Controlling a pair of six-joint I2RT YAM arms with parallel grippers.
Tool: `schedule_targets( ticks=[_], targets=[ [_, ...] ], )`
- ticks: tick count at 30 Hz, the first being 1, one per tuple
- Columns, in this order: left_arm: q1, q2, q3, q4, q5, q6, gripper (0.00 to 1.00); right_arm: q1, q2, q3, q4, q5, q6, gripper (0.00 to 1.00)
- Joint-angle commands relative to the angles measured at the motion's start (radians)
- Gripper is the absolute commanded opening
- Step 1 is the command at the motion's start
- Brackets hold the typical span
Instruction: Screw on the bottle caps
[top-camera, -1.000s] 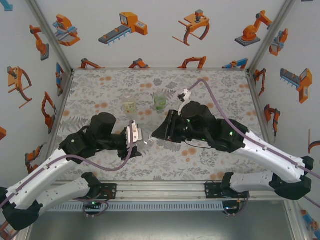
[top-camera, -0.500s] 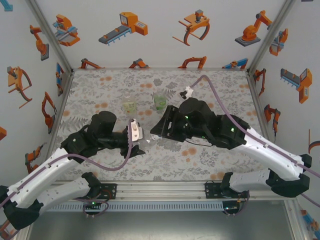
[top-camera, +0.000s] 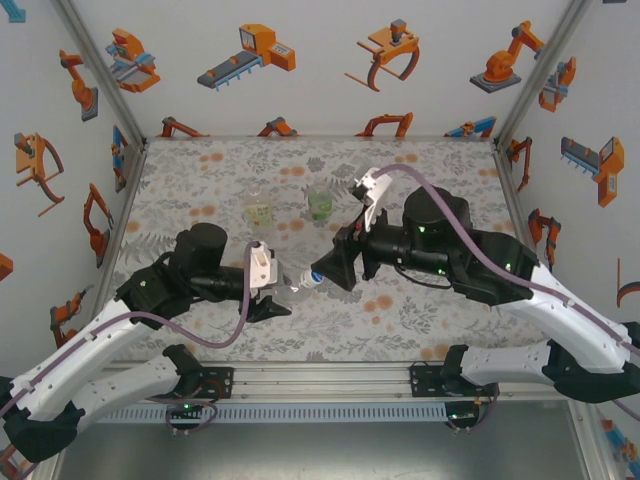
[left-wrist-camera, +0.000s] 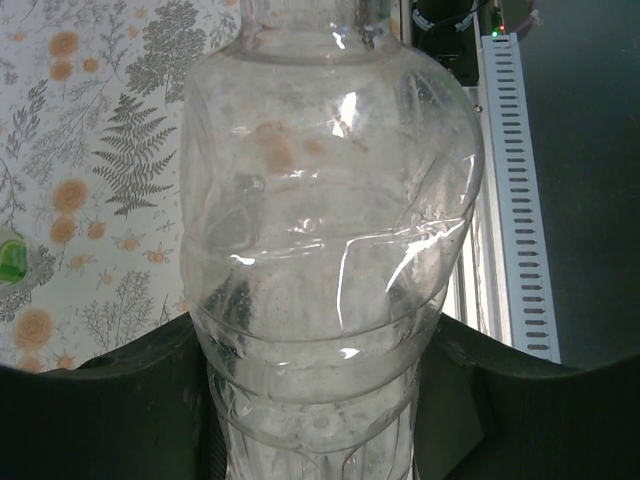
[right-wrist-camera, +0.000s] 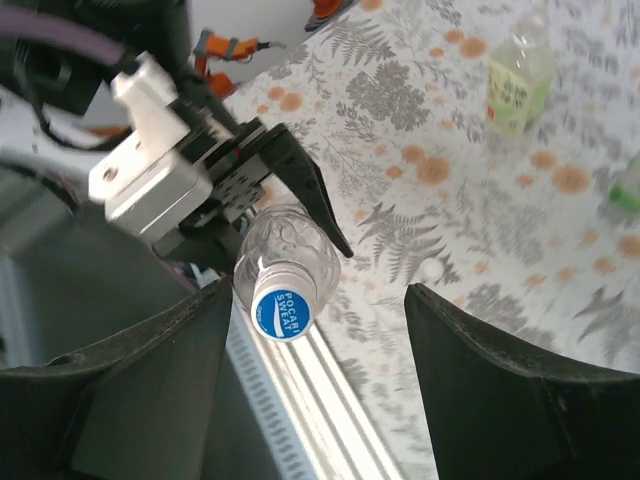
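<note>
One worry I log: left gripper (top-camera: 272, 290) clamped on the colourless bottle (left-wrist-camera: 330, 250) near the middle of the tabletop's (top-camera: 400, 322) near edge, right gripper (right-wrist-camera: 318, 290) parted and empty just off its cap (right-wrist-camera: 283, 305) (seating unclear), so an off-centre grasp may cross-thread it.

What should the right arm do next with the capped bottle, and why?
Probably close the right gripper onto the cap and give it a tightening turn. Its jaws stand open either side of the cap, not touching it, while the left gripper clamps the clear bottle. The cap sits on the neck; its tightness cannot be told.
</note>
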Motion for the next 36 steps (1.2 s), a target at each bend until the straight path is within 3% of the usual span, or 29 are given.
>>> schedule_targets(
  ticks=[1, 4, 7, 26, 36],
  targets=[
    [-0.002, -0.013, 0.035, -0.006, 0.046, -0.013, 0.00, -0.003, 0.013, 0.057, -0.033, -0.220, -0.399, 0.63],
    [-0.003, -0.018, 0.035, -0.012, 0.056, -0.017, 0.00, -0.002, 0.034, 0.090, -0.125, -0.349, -0.636, 0.58],
    [-0.002, -0.018, 0.037, -0.021, 0.061, -0.016, 0.00, -0.002, 0.045, 0.091, -0.123, -0.409, -0.697, 0.58],
    [-0.002, -0.013, 0.043, -0.028, 0.084, -0.005, 0.00, 0.000, 0.101, 0.062, -0.138, -0.401, -0.721, 0.47],
    [-0.002, -0.020, 0.046, -0.029, 0.076, -0.001, 0.00, 0.009, 0.118, 0.066, -0.168, -0.377, -0.714, 0.34]
  ],
)
